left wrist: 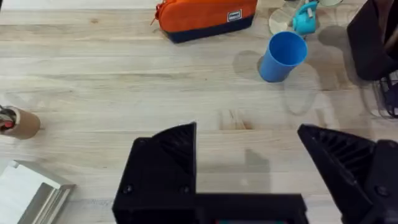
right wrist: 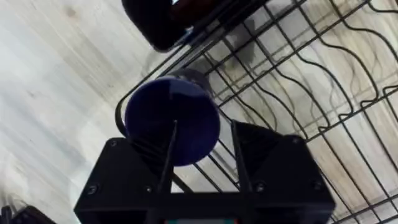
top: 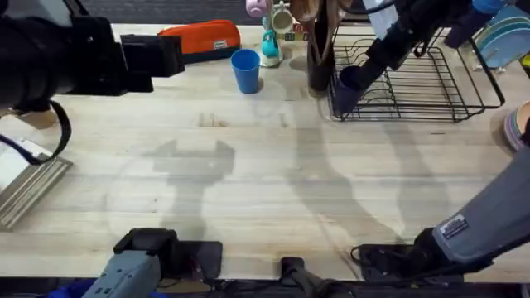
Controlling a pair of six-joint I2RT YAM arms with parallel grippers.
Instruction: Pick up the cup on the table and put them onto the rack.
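A dark navy cup point(top: 348, 88) stands tilted in the left end of the black wire rack point(top: 431, 91), in its front corner. My right gripper point(top: 365, 69) reaches in from the right and is part open at its rim. In the right wrist view the navy cup point(right wrist: 172, 118) has one finger inside it and one outside, with the rack point(right wrist: 298, 74) wires right around it. The light blue cup point(top: 245, 70) stands upright on the table left of the rack. My left gripper point(top: 170, 58) hovers left of it; in its wrist view it is open point(left wrist: 247, 132) and holds nothing, the blue cup point(left wrist: 283, 56) well ahead.
An orange pouch point(top: 203, 37) lies at the back behind the blue cup. Small mugs and a teal figure point(top: 271, 45) stand beside a dark utensil holder point(top: 319, 58) at the rack's left. Plates point(top: 503, 37) lean at the far right. A small brown round holder with things in it and a flat case point(top: 29, 186) are at the left.
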